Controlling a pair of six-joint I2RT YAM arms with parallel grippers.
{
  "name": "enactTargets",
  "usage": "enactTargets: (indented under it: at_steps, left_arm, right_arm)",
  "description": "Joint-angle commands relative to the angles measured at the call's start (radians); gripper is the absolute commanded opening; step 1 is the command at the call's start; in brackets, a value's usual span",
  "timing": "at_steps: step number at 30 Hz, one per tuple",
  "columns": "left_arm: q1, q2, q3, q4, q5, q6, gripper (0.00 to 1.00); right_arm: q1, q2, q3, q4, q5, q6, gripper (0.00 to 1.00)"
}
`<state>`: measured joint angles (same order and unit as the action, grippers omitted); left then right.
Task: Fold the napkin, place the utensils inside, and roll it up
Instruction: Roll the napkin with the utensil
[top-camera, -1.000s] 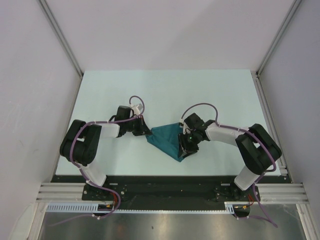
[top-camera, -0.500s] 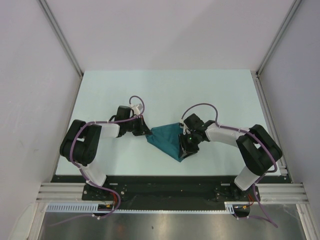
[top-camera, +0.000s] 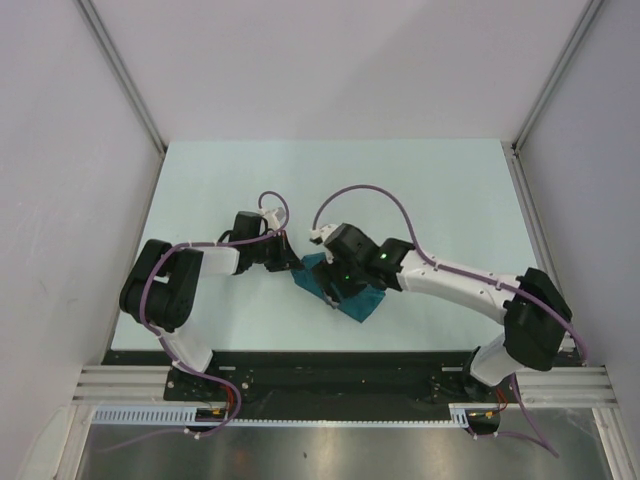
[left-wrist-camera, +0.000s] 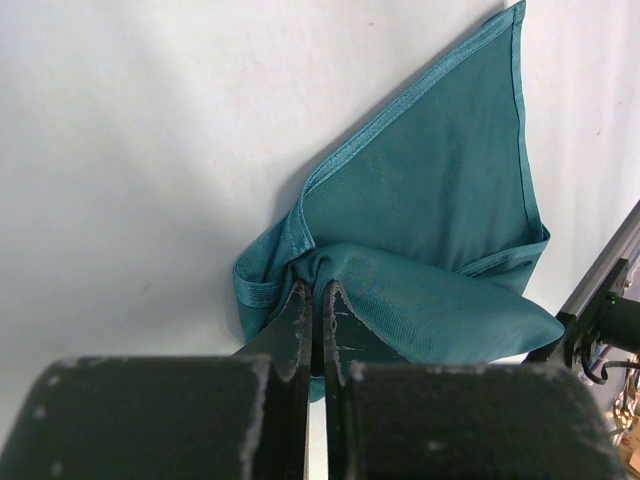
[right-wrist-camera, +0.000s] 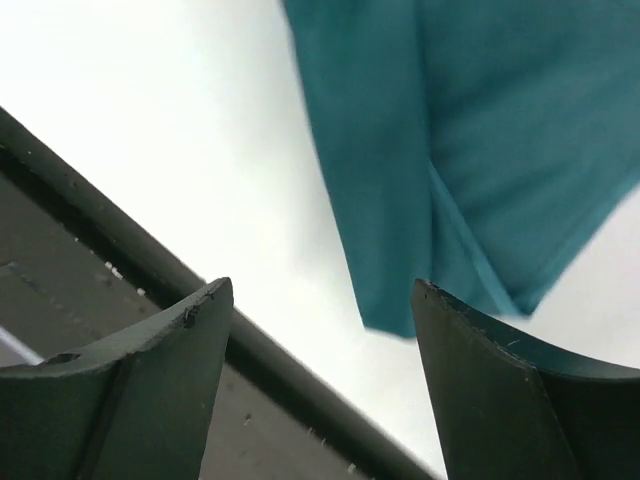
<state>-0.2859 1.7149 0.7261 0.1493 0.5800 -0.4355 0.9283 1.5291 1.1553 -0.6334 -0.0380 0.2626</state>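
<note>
Two poses: left arm (top-camera: 215, 262) bent, left fingers (left-wrist-camera: 290, 330) pinching napkin (left-wrist-camera: 430, 220); right arm (top-camera: 450, 280) outstretched, right fingers (right-wrist-camera: 480, 370) gaping

The overhead camera looks down from above and behind the arm bases, taking in the whole table (top-camera: 230, 180). The wrist cameras sit very close, looking out past the left gripper (left-wrist-camera: 313, 295) and the right gripper (right-wrist-camera: 320, 290). All three views share the napkin (top-camera: 364, 304).

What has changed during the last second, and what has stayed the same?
The right gripper swung left over the napkin, rising above the cloth, and opened; it holds nothing now. From above, the napkin looks about the same size as before. The left gripper stayed in place, shut on the napkin's left corner.
</note>
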Motion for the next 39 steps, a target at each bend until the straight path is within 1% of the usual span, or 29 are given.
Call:
enactTargets:
  at_steps: [1, 3, 5, 12, 19, 26, 31, 34, 39]
  left_arm:
    - [0.011, 0.009, 0.006, -0.039, -0.100, 0.047, 0.00]
    - [0.011, 0.009, 0.006, -0.040, -0.097, 0.047, 0.00]
    - [0.011, 0.012, 0.007, -0.040, -0.097, 0.047, 0.00]
    - [0.011, 0.023, 0.012, -0.042, -0.098, 0.047, 0.00]
    - [0.011, 0.028, 0.016, -0.042, -0.097, 0.046, 0.00]
    - [0.011, 0.031, 0.018, -0.040, -0.095, 0.044, 0.00]
    - [0.011, 0.020, 0.012, -0.027, -0.088, 0.041, 0.00]
    - [0.011, 0.011, 0.010, -0.013, -0.078, 0.027, 0.00]
    - [0.011, -0.006, 0.009, 0.015, -0.068, 0.011, 0.00]
  right_arm:
    - [0.075, 0.089, 0.047, 0.133, 0.202, -0.175, 0.77]
    - [0.099, 0.139, 0.052, 0.181, 0.246, -0.212, 0.78]
    - [0.109, 0.167, 0.053, 0.234, 0.251, -0.255, 0.79]
    - [0.109, 0.227, 0.032, 0.327, 0.170, -0.310, 0.78]
    - [0.076, 0.255, -0.011, 0.357, 0.090, -0.295, 0.75]
    - [0.038, 0.264, -0.046, 0.396, 0.049, -0.273, 0.71]
    - [0.009, 0.278, -0.072, 0.413, -0.019, -0.267, 0.69]
    - [0.006, 0.289, -0.095, 0.411, -0.037, -0.241, 0.66]
    - [0.010, 0.298, -0.152, 0.405, -0.036, -0.198, 0.65]
